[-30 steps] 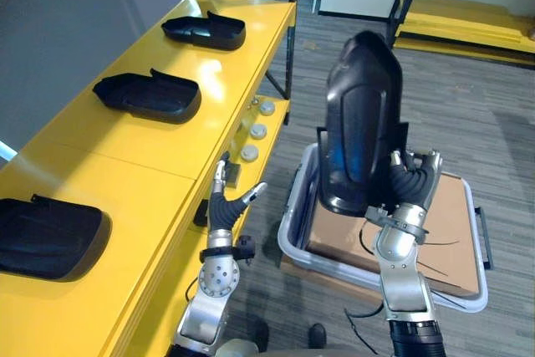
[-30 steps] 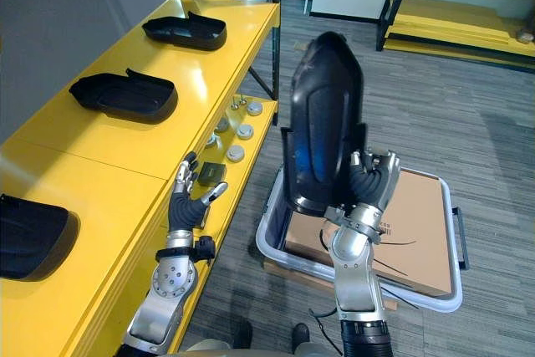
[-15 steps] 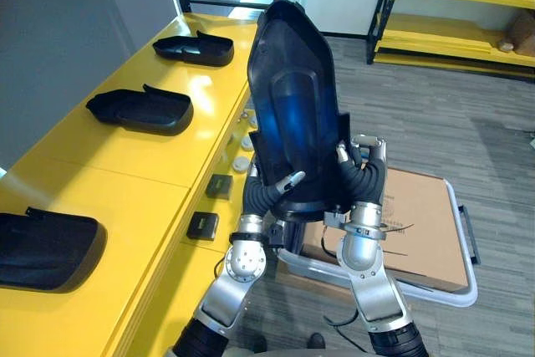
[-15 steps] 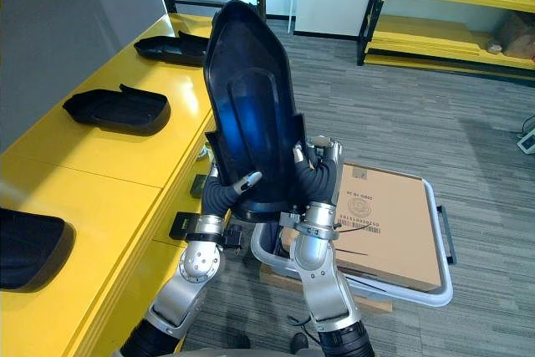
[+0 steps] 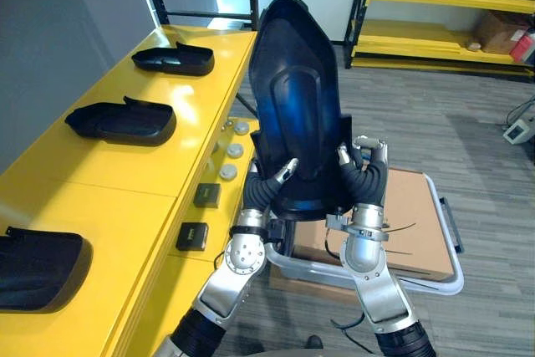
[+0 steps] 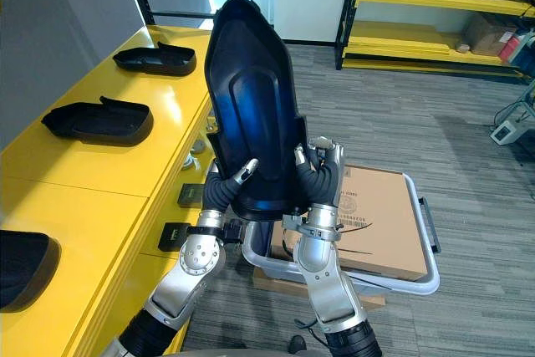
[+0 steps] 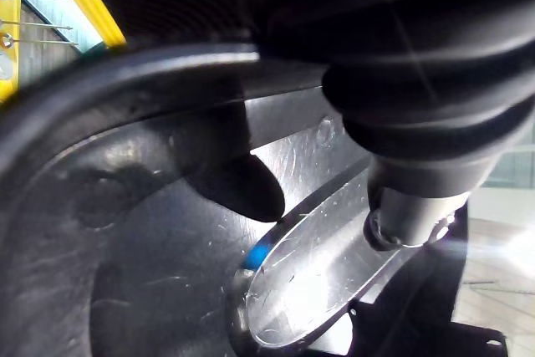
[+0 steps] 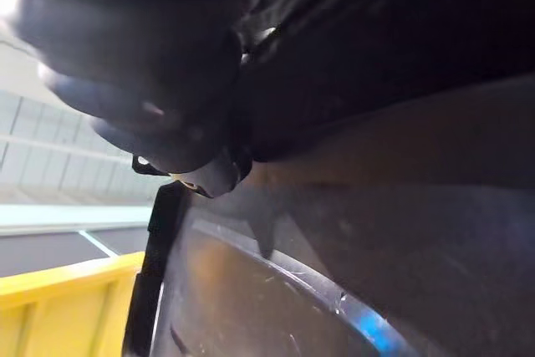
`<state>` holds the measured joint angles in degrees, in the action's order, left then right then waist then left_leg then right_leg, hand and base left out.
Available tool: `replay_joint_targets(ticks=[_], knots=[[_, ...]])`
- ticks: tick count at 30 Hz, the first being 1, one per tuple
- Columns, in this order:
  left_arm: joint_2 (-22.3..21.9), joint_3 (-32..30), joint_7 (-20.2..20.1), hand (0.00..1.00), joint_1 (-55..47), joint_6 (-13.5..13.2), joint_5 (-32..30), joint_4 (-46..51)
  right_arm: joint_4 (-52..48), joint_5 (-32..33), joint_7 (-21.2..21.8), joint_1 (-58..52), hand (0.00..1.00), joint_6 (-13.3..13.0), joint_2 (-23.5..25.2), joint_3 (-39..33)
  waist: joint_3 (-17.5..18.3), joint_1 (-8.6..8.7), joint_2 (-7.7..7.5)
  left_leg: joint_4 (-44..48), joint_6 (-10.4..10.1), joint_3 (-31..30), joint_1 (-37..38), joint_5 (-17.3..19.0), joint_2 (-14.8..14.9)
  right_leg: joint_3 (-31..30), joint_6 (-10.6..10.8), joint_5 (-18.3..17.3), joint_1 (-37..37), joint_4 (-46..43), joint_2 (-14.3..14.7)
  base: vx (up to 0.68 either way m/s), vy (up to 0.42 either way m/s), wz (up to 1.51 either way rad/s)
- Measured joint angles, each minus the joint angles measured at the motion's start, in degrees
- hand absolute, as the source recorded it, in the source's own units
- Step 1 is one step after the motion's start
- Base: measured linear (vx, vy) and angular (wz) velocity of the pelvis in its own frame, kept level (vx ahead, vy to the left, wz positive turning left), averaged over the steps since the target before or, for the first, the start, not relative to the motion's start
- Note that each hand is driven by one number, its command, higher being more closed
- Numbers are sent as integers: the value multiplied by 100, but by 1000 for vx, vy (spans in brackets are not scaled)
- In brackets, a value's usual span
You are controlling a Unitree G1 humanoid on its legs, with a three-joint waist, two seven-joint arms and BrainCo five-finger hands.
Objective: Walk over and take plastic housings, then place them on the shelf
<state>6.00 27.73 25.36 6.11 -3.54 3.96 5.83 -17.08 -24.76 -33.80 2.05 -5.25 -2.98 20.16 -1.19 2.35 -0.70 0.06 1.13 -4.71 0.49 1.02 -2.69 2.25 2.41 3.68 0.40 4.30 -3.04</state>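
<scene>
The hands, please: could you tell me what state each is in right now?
Left hand: closing on the black plastic housing.
Right hand: shut on the same housing.

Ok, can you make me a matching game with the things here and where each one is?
Things:
1. held housing
2. cardboard box
3. middle housing
4. white discs

Places:
A. inside the pale bin on the floor
B. lying flat on top of the yellow shelf
C. standing upright between the left hand and the right hand
D. on the shelf's lower ledge

Pairs: 1-C, 2-A, 3-B, 4-D
</scene>
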Motion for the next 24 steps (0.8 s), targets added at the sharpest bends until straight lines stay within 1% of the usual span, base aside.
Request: replay_joint_targets(ticks=[5, 7, 8, 9, 10, 12, 15, 16, 18, 21, 24], knots=[[-4, -65, -5, 100, 5, 63, -33, -41, 81, 252, 47, 0, 0, -89, -34, 19, 41, 1, 1, -4, 0, 25, -14, 0, 8, -53, -8, 10, -39, -1, -1, -26, 4, -3], [-16, -96, -14, 100, 25, 67, -81, -132, 95, 413, 150, 1, 0, -95, -92, 6, 77, 1, 1, -5, 1, 27, -31, -1, 10, -53, -8, 14, -54, -1, 1, 0, 0, 0], [-16, -109, -16, 100, 25, 92, -144, -153, 92, 558, 213, 3, 0, -112, -151, -3, 90, 1, -1, -5, 1, 29, -30, -1, 11, -53, -7, 16, -53, -1, 4, 0, 0, 0], [-23, -142, -23, 100, 25, 105, -247, -211, 79, 833, 343, 39, 0, -145, -221, -32, 119, 3, 0, -7, 1, 30, -29, -2, 11, -55, -5, 20, -53, -1, 13, 0, 0, 0], [-23, -146, -26, 100, 26, 114, -252, -215, 70, 895, 384, 48, 0, -153, -226, -49, 123, 2, 1, -7, 1, 30, -28, -2, 11, -57, -4, 23, -53, -1, 16, 0, 0, 0], [-40, -156, -88, 100, 28, 171, -358, -227, -96, 1267, 639, 200, 0, -271, -257, -201, 131, 0, 0, -8, 1, 30, -22, -2, 11, -63, -2, 26, -50, -3, 18, 0, 0, 0], [-131, -209, -173, 100, 96, 209, -486, -421, -432, 1427, 772, 354, 0, -373, -300, -377, 133, -8, -2, -9, 2, 28, -15, -2, 9, -64, -1, 26, -43, -6, 23, 0, 0, 0], [-144, -208, -188, 100, 124, 230, -528, -485, -562, 1505, 818, 406, 0, -461, -308, -410, 135, -6, -5, -11, 2, 27, -12, -2, 8, -65, -1, 26, -42, -8, 24, 0, 0, 0], [-147, -260, -192, 100, 128, 249, -596, -503, -779, 1519, 870, 406, 0, -550, -291, -595, 135, -1, -5, -17, 2, 30, -7, -2, 9, -67, -1, 26, -43, -10, 26, 0, 0, 0], [-225, -561, -172, 100, 120, 249, -691, -501, -1094, 1525, 870, 255, 0, -608, -287, -1360, 135, -9, -5, -30, 3, 31, 2, -3, 9, -69, 1, 25, -42, -17, 25, 0, 0, 0], [-298, -1120, -107, 100, -73, 247, -696, -306, -1146, 1601, 750, -137, 0, -713, -129, -2507, 135, 21, -3, -58, 3, 44, 12, -3, 14, -78, 2, 23, -52, -15, 31, -7, -1, -3]])
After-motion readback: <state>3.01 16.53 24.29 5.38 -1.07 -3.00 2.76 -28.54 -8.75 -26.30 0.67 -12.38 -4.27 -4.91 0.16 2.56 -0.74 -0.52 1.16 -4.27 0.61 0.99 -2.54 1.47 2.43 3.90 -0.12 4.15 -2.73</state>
